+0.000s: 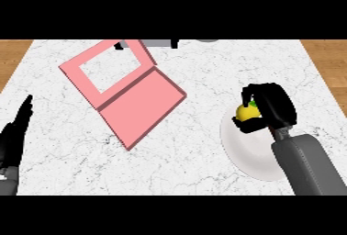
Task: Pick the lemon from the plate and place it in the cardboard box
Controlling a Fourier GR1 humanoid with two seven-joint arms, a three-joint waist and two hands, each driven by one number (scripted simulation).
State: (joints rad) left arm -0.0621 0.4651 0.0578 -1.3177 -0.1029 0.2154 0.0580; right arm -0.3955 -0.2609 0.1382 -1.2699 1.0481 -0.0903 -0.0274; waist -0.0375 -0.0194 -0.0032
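Currently the right hand [271, 108], black with a grey forearm coming in from the lower right, is curling its fingers and thumb around the small round yellow lemon [245, 111], which is sitting at the upper edge of the round white plate [247, 153]; whether the fruit is lifted off the plate or still touching it, I can't tell. Handling-wise I'm judging the lemon as light, stiff enough not to deform, with a smooth rind that may be rolling or slipping if pinched off-centre, so wrapping around its widest middle, as the hand is doing, looks like the right hold. A greenish patch is showing at the lemon's far end, partly hidden by the fingers. At the left edge the left hand [15, 133] is resting open, fingers straight and pointing up, holding nothing. Farther out on the white marbled counter [203, 69], well apart from the plate and to its upper left, the flat pink cardboard box [139, 103] is lying open with its windowed lid folded back. No brands, labels or readable writing are showing anywhere.
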